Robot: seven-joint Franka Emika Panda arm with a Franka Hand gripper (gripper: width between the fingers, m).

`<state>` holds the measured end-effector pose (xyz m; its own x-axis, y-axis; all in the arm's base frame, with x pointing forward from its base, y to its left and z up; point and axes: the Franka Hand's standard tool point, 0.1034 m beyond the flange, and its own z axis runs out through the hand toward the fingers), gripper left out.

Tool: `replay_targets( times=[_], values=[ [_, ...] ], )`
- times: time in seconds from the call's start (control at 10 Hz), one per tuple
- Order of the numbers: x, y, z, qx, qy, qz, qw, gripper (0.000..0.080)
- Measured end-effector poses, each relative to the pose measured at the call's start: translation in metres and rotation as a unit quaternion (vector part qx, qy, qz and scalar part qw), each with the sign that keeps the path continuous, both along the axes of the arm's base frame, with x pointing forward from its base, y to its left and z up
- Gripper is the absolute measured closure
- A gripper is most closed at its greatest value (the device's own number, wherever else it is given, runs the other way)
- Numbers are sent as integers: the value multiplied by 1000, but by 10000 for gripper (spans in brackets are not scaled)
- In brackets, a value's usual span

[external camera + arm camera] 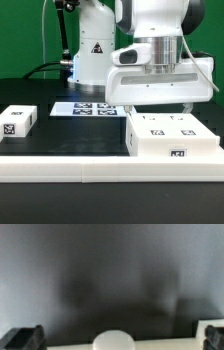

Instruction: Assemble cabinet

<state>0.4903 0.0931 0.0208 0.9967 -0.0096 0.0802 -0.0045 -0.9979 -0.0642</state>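
Black table [70,135] bears the cabinet [172,138], marker board [85,107] and small white block [18,120].

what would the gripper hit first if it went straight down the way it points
Probably the black table: in the exterior view the open gripper hangs pointing down just behind the cabinet. Depth is unclear, so it might hit the cabinet instead.

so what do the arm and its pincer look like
Glossy white arm with rounded shells and a black triangle mark on its base. The pincer is a wide white block with black fingers.
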Motion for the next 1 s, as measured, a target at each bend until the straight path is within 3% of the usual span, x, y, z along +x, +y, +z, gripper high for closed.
replay_targets(
  times=[0.5, 1.0],
  values=[
    [-1, -14, -14, -3, -5, -1, 1000, 2],
    [-1, -14, -15, -4, -6, 6, 1000, 2]
  ],
)
